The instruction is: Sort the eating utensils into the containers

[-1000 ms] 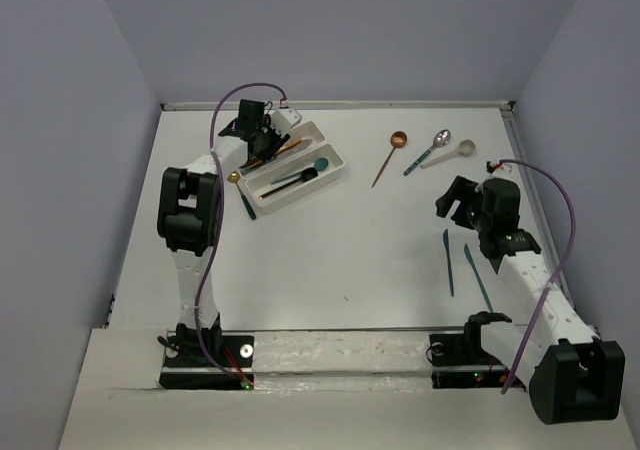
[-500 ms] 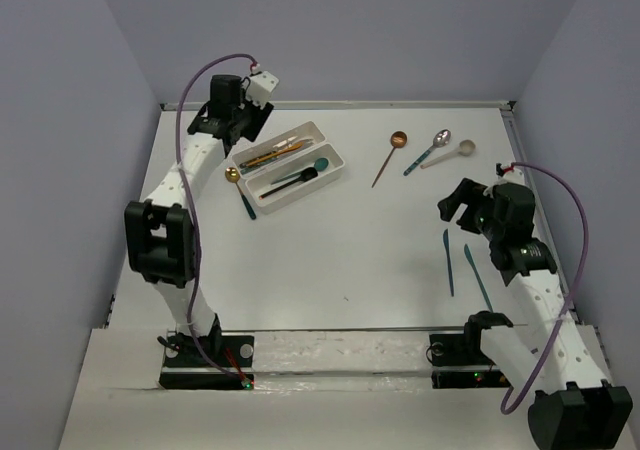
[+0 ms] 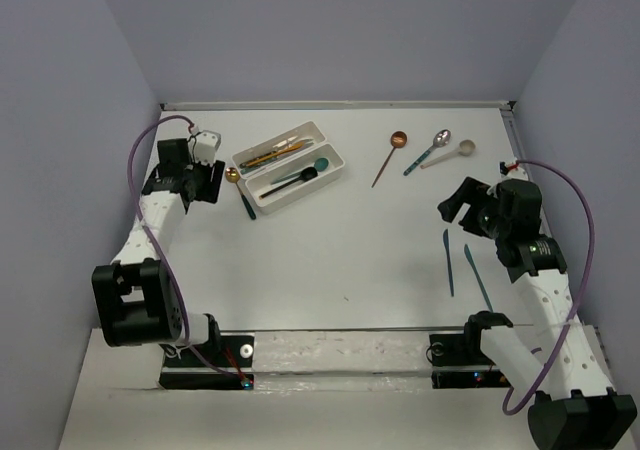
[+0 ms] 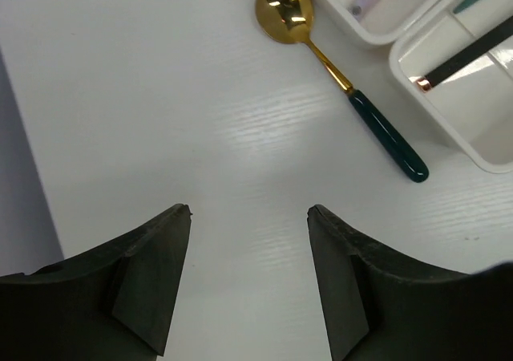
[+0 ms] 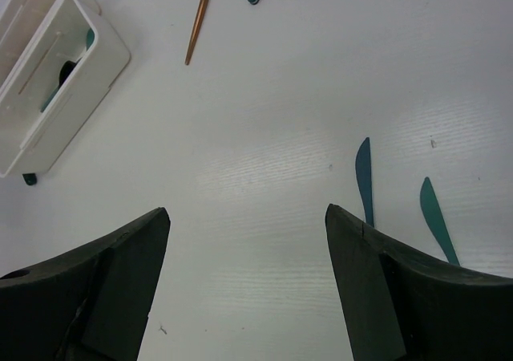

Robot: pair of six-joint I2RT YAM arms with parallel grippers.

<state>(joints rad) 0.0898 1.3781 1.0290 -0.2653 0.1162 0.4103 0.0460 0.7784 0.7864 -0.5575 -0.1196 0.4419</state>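
Starting nearest me, two teal knives (image 5: pixel 365 180) lie flat on the table (image 3: pixel 330 260) just ahead of the right gripper (image 5: pixel 244 217), whose fingers stand open and empty. Blades this thin could slip from a pinch or skid sideways. Further out, the left gripper (image 4: pixel 248 212), also open and empty, hovers short of the gold spoon (image 4: pixel 337 72), which lies just beside the trays (image 3: pixel 338 173). A careless reach could shove them. Farthest off, the copper spoon (image 3: pixel 386 162), silver spoon (image 3: pixel 424 156) and cream spoon (image 3: pixel 447 157) lie unsorted.

trays (image 3: pixel 340 165) back-left | spoon (image 3: pixel 242 196) left of them | three spoons (image 3: pixel 428 152) back-right | two knives (image 3: pixel 449 262) right
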